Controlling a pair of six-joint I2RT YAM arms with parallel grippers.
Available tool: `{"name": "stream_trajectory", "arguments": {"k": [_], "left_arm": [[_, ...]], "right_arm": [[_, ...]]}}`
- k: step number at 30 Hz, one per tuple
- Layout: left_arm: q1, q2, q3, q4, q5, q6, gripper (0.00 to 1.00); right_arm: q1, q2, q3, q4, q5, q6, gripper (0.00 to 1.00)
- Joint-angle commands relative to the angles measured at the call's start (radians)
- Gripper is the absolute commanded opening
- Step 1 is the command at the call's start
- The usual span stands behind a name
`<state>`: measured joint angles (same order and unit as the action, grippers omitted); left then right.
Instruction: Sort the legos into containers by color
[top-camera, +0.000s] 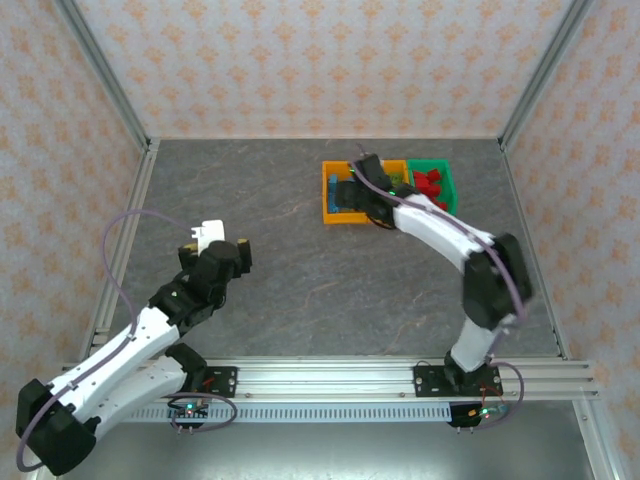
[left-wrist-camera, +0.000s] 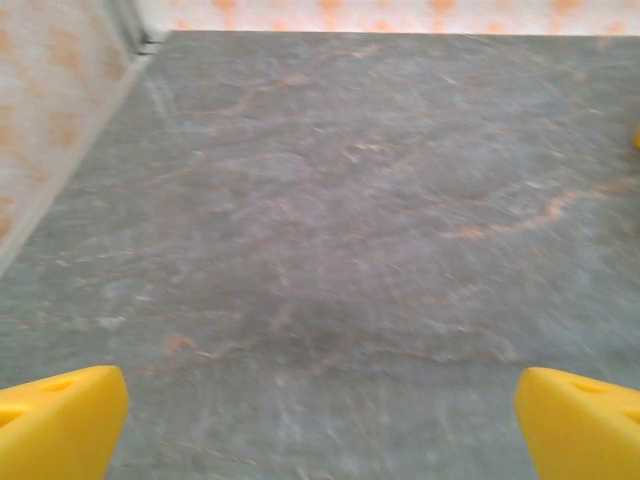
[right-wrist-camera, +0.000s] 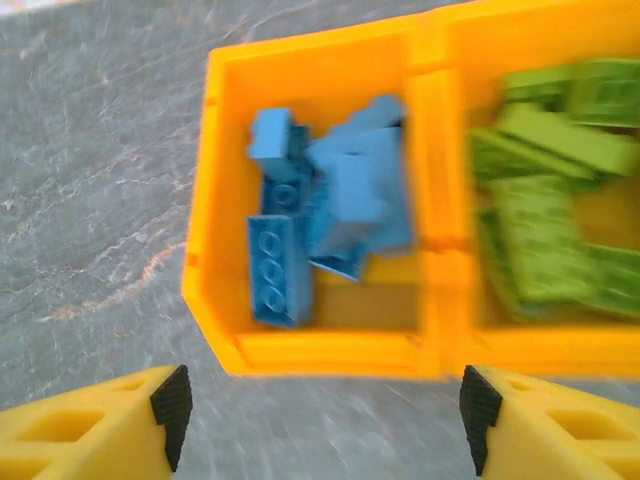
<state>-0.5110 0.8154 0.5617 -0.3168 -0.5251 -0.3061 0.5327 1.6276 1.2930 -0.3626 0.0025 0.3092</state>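
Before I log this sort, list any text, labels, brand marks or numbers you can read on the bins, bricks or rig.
None can be read.
Orange plastic bin, light blue studded bricks: no label; studs blurred.
Second orange bin, lime green bricks: blurred, no print seen.
Green bin, red bricks: too small to tell.
Wallpaper: pattern, no words.

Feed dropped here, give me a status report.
Left gripper open over table. Right gripper open, empty, above blue legos in orange bin. Lime legos in neighbouring bin.
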Motion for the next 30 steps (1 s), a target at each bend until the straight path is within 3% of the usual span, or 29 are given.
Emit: {"name": "stream_trajectory", "arguments": {"k": [1,3,6,9,12,14,17,18,20,21,23,25,26,27,30], "left_arm": [[0.112,0.021,-0.068,0.208,-0.03,0.142,1.0],[0.178,0.035,-0.122,0.337,0.034,0.227,1.0],[0.226,0.087,-0.203,0.548,0.025,0.341,1.0],[0.295,0.176,-0.213,0.655,0.079,0.373,1.0],[0.364,0.285,-0.214,0.782,0.174,0.368,1.0],[0.413,0.357,-0.212,0.86,0.236,0.346,1.0],[0.482,0.476,-0.187,0.956,0.336,0.315,1.0],[0.503,0.489,-0.139,0.864,0.381,0.299,1.0],[0.521,0.525,-0.108,0.854,0.442,0.281,1.0],[0.522,0.538,-0.117,0.892,0.469,0.274,1.0],[0.522,0.603,-0.191,1.087,0.523,0.286,1.0],[0.519,0.712,-0.207,1.256,0.549,0.305,1.0],[0.516,0.672,-0.158,1.083,0.571,0.313,1.0],[0.507,0.684,-0.128,1.051,0.545,0.316,1.0],[0.495,0.685,-0.139,1.071,0.52,0.32,1.0]], "right_arm": [[-0.051,-0.265,-0.168,0.015,0.171,-0.005,0.78],[-0.089,-0.408,-0.294,0.029,0.29,-0.02,0.83],[-0.179,-0.593,-0.492,0.131,0.456,-0.065,0.91],[-0.272,-0.666,-0.714,0.388,0.562,-0.175,0.95],[-0.376,-0.623,-0.86,0.627,0.515,-0.213,0.96],[-0.434,-0.514,-0.913,0.789,0.485,-0.226,0.97],[-0.518,-0.322,-0.917,0.984,0.344,-0.167,0.98],[-0.522,-0.283,-0.887,0.988,0.313,-0.201,0.98],[-0.533,-0.183,-0.838,0.996,0.285,-0.216,0.99],[-0.512,-0.174,-0.806,0.945,0.276,-0.242,0.99],[-0.503,-0.132,-0.843,1.068,0.145,-0.31,0.99],[-0.503,-0.096,-0.899,1.205,0.125,-0.323,0.99],[-0.502,-0.094,-0.905,1.222,0.126,-0.322,0.99],[-0.504,-0.116,-0.883,1.14,0.131,-0.316,0.99],[-0.497,-0.115,-0.887,1.152,0.143,-0.321,0.99]]}}
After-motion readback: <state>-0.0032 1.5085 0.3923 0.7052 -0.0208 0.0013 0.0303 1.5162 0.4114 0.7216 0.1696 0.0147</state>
